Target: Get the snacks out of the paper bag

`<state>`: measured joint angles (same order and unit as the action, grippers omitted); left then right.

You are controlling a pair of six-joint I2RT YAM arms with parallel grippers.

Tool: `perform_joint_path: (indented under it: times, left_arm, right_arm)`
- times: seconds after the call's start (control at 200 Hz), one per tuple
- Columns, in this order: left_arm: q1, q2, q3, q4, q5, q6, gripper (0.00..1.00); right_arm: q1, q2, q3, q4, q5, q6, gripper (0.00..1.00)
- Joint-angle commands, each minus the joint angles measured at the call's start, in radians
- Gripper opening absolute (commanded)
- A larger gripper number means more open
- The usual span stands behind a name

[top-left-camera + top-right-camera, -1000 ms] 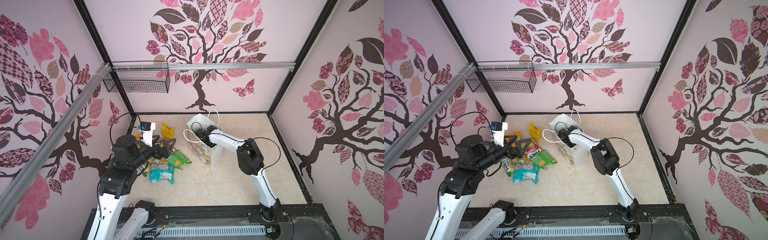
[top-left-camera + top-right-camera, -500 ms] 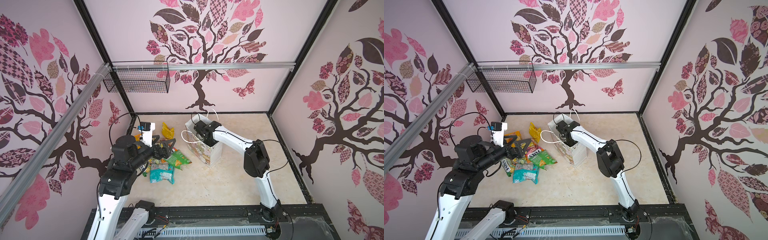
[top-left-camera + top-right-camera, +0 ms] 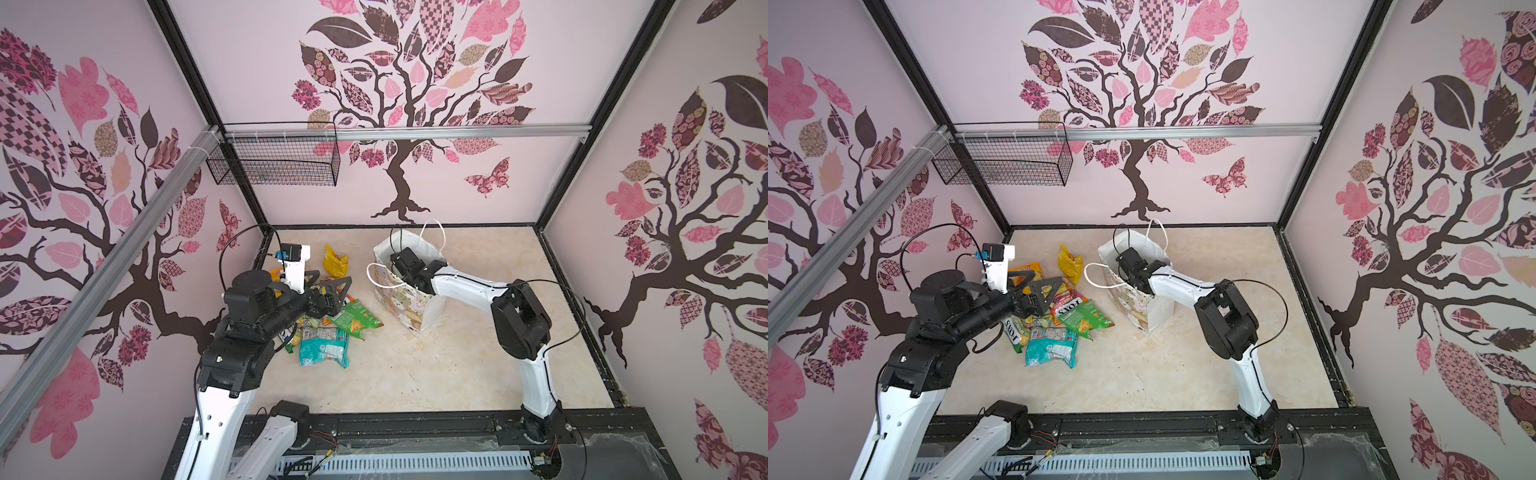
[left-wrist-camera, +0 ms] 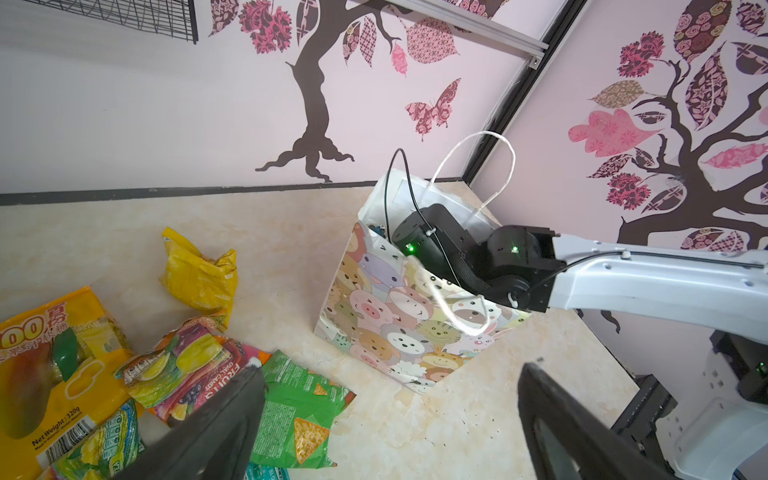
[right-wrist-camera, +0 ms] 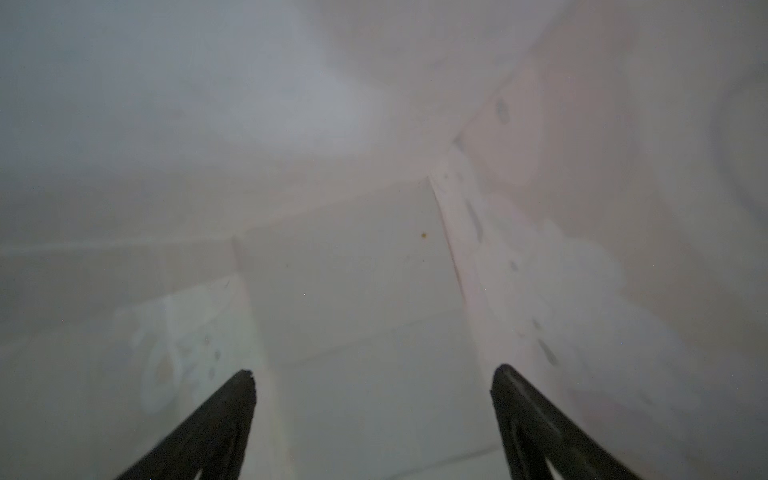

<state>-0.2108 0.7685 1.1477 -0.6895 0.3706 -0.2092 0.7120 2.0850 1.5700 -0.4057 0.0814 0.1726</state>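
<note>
Two pincers, and both have their fingers wide apart with nothing between them. Your right pincer is down inside the paper bag; in the right wrist view you see the bag's pale inside walls and folded bottom past the black fingertips. In both top views the paper hides that pincer, and only the arm's black wrist shows at the bag's open top. Your left pincer hangs over the heap of snacks, apart from the bag.

The bag is tall and white and stands upright on the tabletop, near the back wall. Its side is full of pastel cartoon animals. It has two white cord handles: one loops up, one flops down over the animals.

The snacks lie out on the tabletop, left of the bag, near it but not touching. A green packet is nearest the bag. A teal packet lies at the front of the heap. A crumpled yellow packet sits by itself behind the heap. An orange packet lies at the back, and a red and white packet in the middle.

A black wire basket hangs on the back wall's rail, high up, well apart from the bag.
</note>
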Motion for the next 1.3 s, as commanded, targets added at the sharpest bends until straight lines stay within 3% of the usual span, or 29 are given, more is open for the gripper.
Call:
perform_joint_path:
  times: [0.0,0.24,0.405,0.54,0.69,0.85,0.91,1.005,1.295]
  left_arm:
    - [-0.005,-0.007,-0.009,0.012,0.016,-0.014,0.96]
    - [-0.004,-0.029,-0.036,0.016,0.010,-0.033,0.97]
    - [-0.004,-0.039,-0.044,0.010,0.001,-0.032,0.97]
    - [-0.004,-0.040,-0.047,0.010,-0.005,-0.029,0.97]
    - [-0.005,-0.041,-0.058,0.022,-0.010,-0.032,0.97]
    - [-0.004,-0.028,-0.055,0.033,0.000,-0.035,0.97]
    - [-0.004,-0.030,-0.052,0.033,-0.002,-0.035,0.97]
    - [-0.005,-0.033,-0.057,0.025,-0.010,-0.032,0.97]
    - [-0.004,-0.028,-0.065,0.045,-0.013,-0.049,0.97]
  right_arm:
    - [-0.004,-0.057,-0.071,0.270,-0.002,-0.007,0.97]
    - [-0.008,0.055,-0.081,0.328,-0.055,0.014,0.99]
    - [-0.010,0.158,0.007,0.222,-0.116,0.015,0.93]
    - [-0.011,0.245,0.146,0.018,-0.135,0.007,0.86]
    - [-0.012,0.356,0.390,-0.336,-0.082,-0.015,0.91]
    - [-0.011,0.497,0.518,-0.486,-0.043,-0.040,0.91]
    - [-0.010,0.539,0.565,-0.532,-0.045,-0.036,0.85]
    - [-0.011,0.541,0.599,-0.582,-0.068,-0.036,0.65]
    - [-0.010,0.276,0.644,-0.559,-0.067,-0.036,0.03]
